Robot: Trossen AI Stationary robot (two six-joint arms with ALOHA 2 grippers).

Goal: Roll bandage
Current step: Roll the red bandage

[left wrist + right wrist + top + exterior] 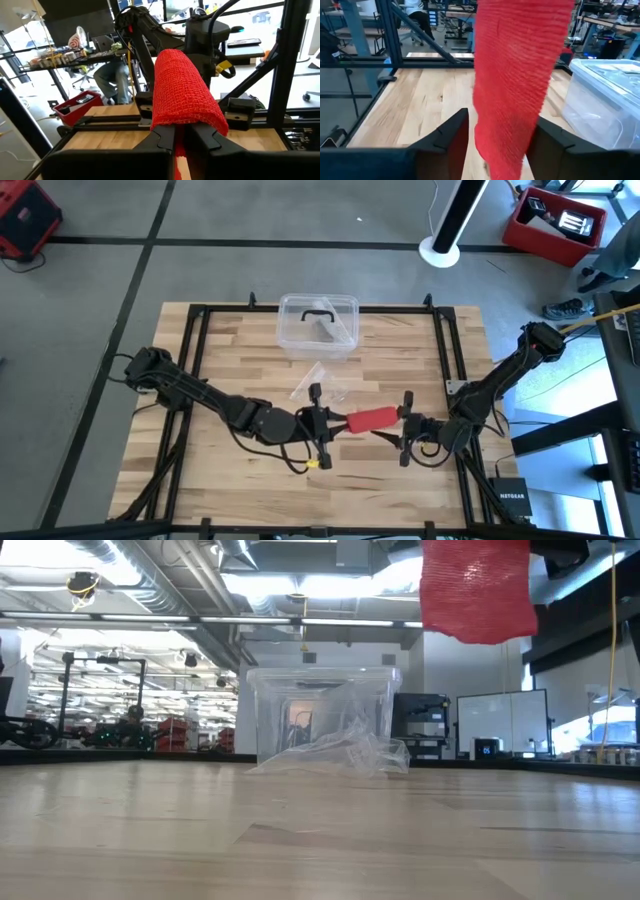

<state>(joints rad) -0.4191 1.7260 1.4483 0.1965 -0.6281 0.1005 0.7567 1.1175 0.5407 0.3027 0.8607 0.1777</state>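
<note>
Above the near middle of the worktop (220, 360), the bandage (372, 420) was held off the surface as a red band stretched between the two hands. Its left end was pinched by the pressed-together left hand (181, 135), while the right hand (497, 131) was spread, the bandage hanging between its fingers. A clear plastic box (318, 325) stood at the far middle, with crumpled clear plastic (340, 752) lying just near of it.

Premises: an open-plan robotics lab or industrial workshop. Evidence: a butcher-block desk (240, 350) bounded by a black metal frame (195, 330), standing on a grey concrete floor (250, 220). Exposed silver ductwork (130, 570) and strip lighting run overhead. Red tool crates (555, 225) sit on the floor. Further workstations with monitors (420, 715) and shelving (100, 700) stand beyond.
</note>
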